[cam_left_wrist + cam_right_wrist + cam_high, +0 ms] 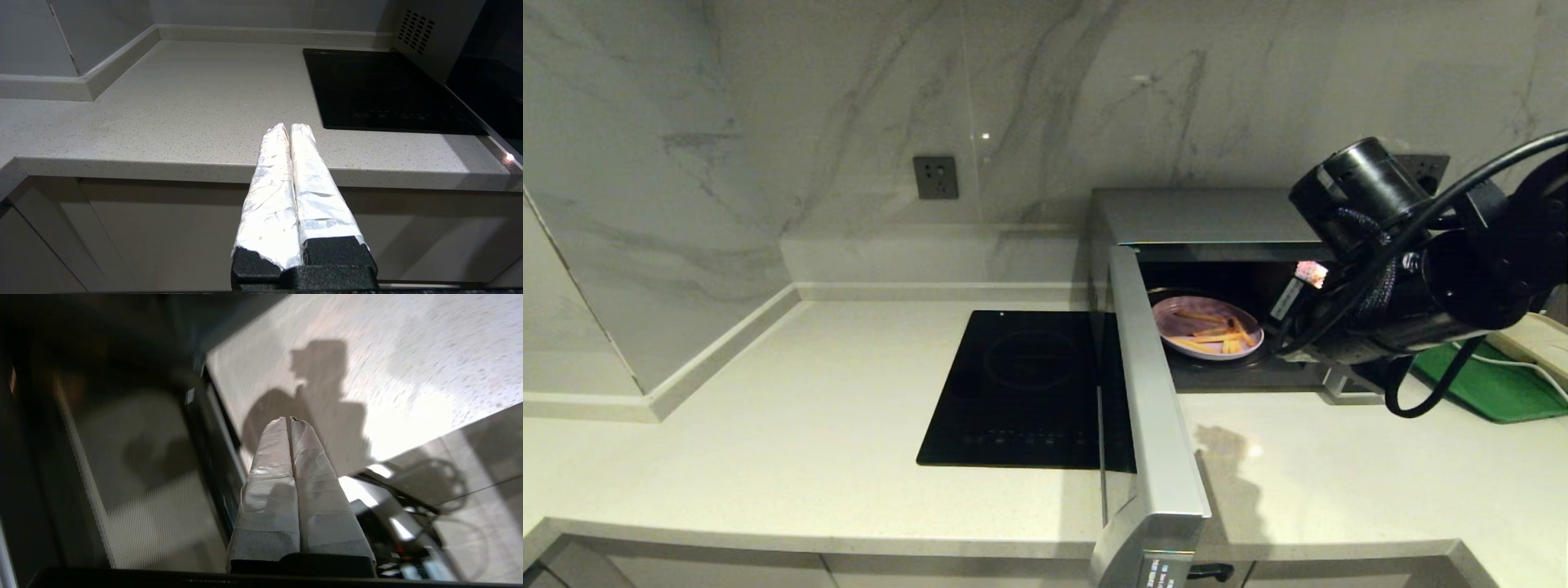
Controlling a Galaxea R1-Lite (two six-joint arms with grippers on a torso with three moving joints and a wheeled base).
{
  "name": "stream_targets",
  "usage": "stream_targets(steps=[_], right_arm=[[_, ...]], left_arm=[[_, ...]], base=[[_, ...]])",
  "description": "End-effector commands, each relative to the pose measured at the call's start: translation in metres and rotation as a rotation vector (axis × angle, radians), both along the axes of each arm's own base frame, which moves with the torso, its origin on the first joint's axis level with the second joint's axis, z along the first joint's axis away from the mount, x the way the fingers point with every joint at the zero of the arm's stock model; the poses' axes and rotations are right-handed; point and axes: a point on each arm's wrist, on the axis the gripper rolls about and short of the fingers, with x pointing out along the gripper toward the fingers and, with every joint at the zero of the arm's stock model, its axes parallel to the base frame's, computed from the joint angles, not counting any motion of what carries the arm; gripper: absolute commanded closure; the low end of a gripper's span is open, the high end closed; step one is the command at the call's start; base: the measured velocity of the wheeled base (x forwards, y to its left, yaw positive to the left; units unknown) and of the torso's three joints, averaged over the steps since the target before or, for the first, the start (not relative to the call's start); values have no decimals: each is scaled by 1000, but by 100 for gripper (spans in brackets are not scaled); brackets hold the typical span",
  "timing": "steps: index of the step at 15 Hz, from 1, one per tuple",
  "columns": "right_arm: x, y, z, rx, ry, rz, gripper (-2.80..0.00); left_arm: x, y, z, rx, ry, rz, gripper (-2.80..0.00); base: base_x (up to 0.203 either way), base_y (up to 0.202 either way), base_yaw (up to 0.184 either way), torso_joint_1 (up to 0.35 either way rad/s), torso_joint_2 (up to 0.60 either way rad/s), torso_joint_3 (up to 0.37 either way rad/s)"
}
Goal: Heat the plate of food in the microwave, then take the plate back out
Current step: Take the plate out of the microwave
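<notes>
Closing the microwave (pixel 1201 214) door (pixel 1156 392) w/ plate of food (pixel 1207 327) inside: right gripper (pixel 290 418), jaws pressed together & empty, should be pushed steadily against door's outer edge.

1. I work in a home kitchen: pale stone countertop (pixel 768 425), marble-look wall (pixel 849 98).
2. An induction cooktop (pixel 1021 392) sits beside the open microwave (pixel 1201 216).
3. Cabinet doors (pixel 143 232) below.

Microwave (pixel 1201 214) mouth partly blocked by right arm (pixel 1413 278); swung-out door (pixel 1152 400) flanking its left.
</notes>
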Motion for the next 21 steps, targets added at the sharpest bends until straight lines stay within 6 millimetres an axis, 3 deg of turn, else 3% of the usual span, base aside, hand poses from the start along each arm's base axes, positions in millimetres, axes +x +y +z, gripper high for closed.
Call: stream_targets(steps=[1, 7, 12, 21], right_arm=[[26, -25, 0, 30, -13, -138, -280], [66, -48, -27, 236, 98, -210, -280], [93, -44, -54, 252, 106, -210, -280], [132, -56, -95, 235, 152, -264, -280]], left_arm=[[0, 0, 0, -1, -1, 1, 0], [0, 0, 0, -1, -1, 1, 0], [0, 0, 0, -1, -2, 0, 0], [0, 0, 0, -1, -1, 1, 0]], base=[[0, 0, 0, 0, 0, 0], [0, 0, 0, 0, 0, 0], [0, 0, 0, 0, 0, 0], [0, 0, 0, 0, 0, 0]])
